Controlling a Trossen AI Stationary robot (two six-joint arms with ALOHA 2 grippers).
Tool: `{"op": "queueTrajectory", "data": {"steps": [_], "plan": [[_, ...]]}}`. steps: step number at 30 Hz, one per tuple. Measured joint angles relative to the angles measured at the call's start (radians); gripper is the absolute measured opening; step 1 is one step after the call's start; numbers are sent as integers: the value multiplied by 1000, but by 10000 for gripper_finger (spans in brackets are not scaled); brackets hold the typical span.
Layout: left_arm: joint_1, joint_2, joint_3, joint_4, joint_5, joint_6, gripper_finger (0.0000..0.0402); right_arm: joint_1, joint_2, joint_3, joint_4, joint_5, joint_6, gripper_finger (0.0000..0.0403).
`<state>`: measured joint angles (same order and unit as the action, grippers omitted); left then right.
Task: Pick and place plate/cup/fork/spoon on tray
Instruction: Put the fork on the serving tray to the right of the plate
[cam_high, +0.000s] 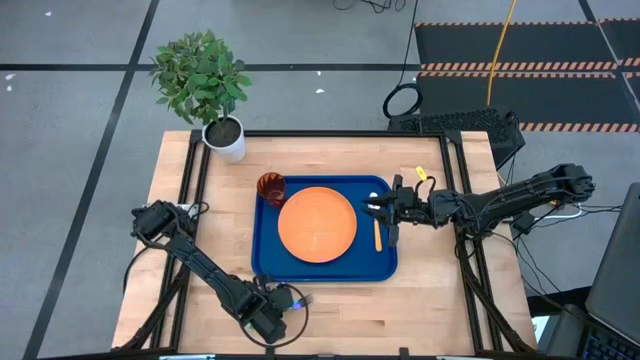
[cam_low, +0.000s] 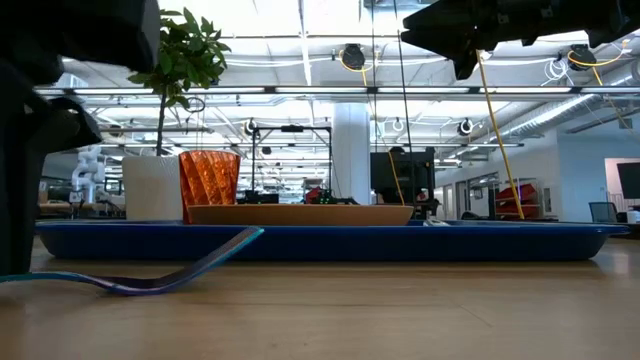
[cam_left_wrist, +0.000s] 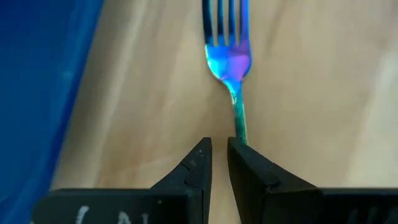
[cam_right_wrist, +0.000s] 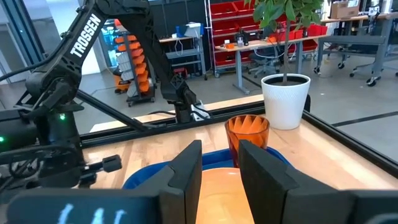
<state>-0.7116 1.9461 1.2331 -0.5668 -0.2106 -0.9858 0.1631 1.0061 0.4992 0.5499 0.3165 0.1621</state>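
The orange plate lies in the middle of the dark blue tray. The red-brown cup stands in the tray's far left corner. The spoon lies on the tray, to the right of the plate. The fork lies on the table in front of the tray's near left corner, tines curving up. My left gripper is low over the fork's handle, fingers almost together. My right gripper hovers above the spoon, slightly open and empty. My left gripper is down at the fork's handle, its fingers lying along the fork. The handle's free end runs out of sight under one fingertip, not into the slit between the fingers. I cannot tell whether the gripper touches the fork.
A white pot with a green plant stands at the table's far left, beyond the tray. Bare wood lies to the right of the tray and along the near edge.
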Motion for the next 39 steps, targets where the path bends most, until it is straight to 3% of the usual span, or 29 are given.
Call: {"op": "queueTrajectory", "data": {"steps": [21, 29, 39], "plan": [[0, -4, 0, 57, 36, 41, 52, 0, 0, 0, 0, 0, -10, 100], [0, -6, 0, 153, 70, 66, 52, 0, 0, 0, -1, 0, -9, 100], [0, 13, 3, 94, 25, 68, 51, 0, 0, 0, -1, -2, -7, 100]]}}
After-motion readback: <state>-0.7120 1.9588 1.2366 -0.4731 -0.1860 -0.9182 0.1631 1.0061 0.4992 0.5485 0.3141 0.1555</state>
